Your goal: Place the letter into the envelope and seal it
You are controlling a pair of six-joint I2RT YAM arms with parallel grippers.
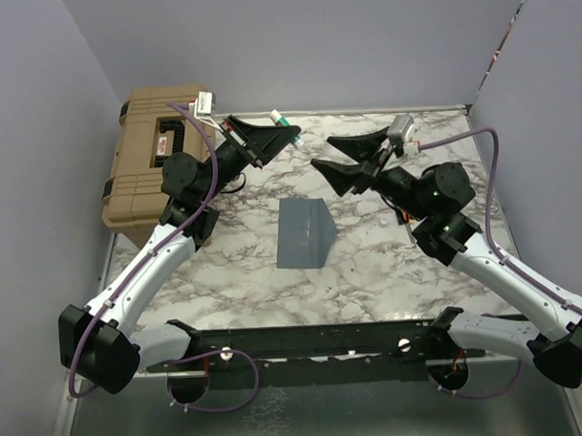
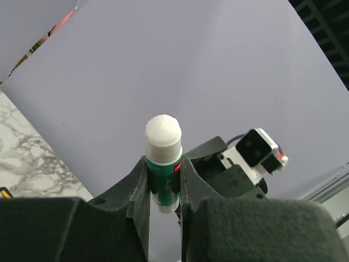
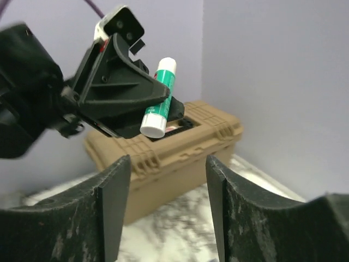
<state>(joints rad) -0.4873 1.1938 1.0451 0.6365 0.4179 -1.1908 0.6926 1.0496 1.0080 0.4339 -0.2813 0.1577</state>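
Observation:
The slate blue-grey envelope (image 1: 306, 233) lies flat in the middle of the marble table, flap open to the right. The letter is out of view. My left gripper (image 1: 280, 130) is raised at the back left and is shut on a green and white glue stick (image 1: 281, 118), which also shows in the left wrist view (image 2: 163, 164) and in the right wrist view (image 3: 158, 99). My right gripper (image 1: 344, 161) is open and empty, raised at the back right of the envelope and facing the left gripper.
A big tan hard case (image 1: 153, 161) stands at the back left corner, also in the right wrist view (image 3: 174, 150). Grey walls close in the table on three sides. The black rail (image 1: 314, 343) with the arm bases runs along the near edge.

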